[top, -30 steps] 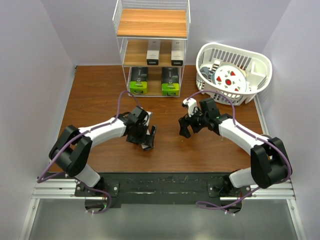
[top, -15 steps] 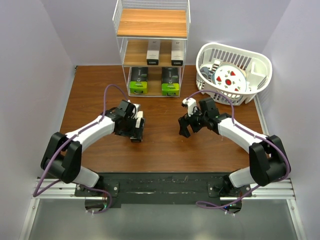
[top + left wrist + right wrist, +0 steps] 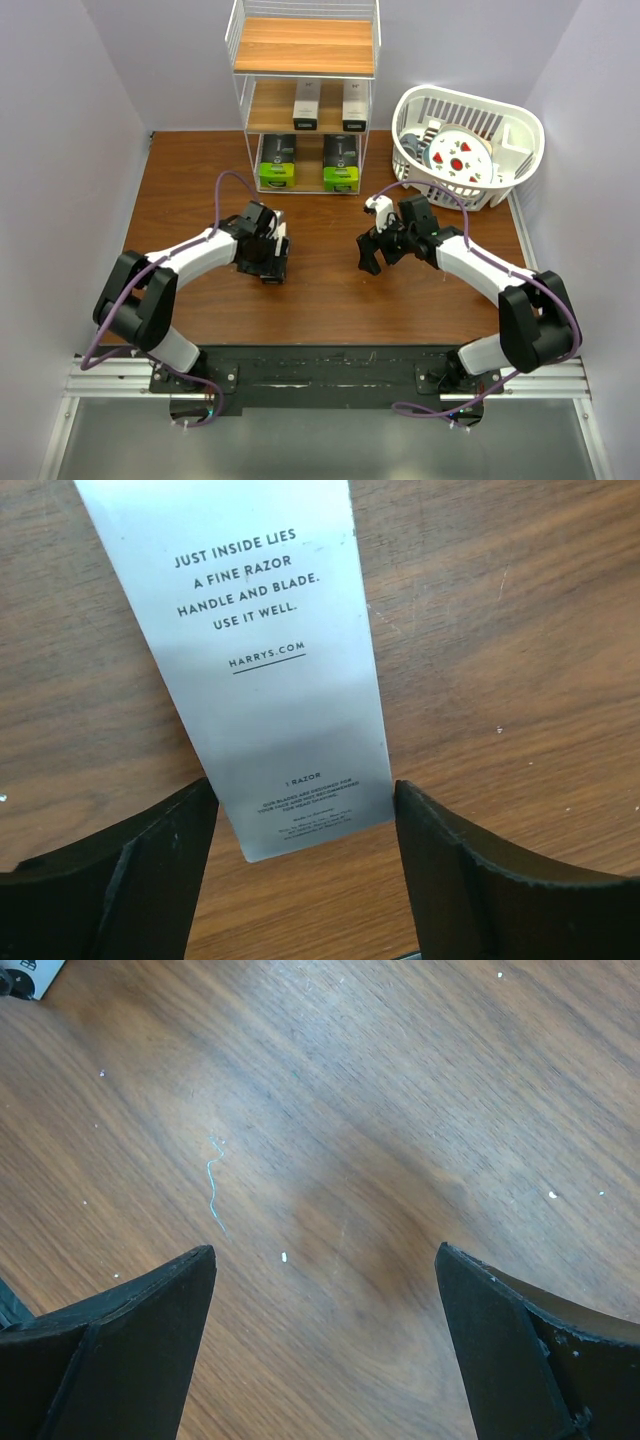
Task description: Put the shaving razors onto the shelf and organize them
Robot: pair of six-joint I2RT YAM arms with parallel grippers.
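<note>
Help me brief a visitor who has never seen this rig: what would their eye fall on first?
Probably the tall wire shelf at the back of the table, with two white cartons on its middle tier and two green-ended black packs on the bottom. Next, the left gripper closing on a silver razor carton left of centre, and the white basket at the back right.
</note>
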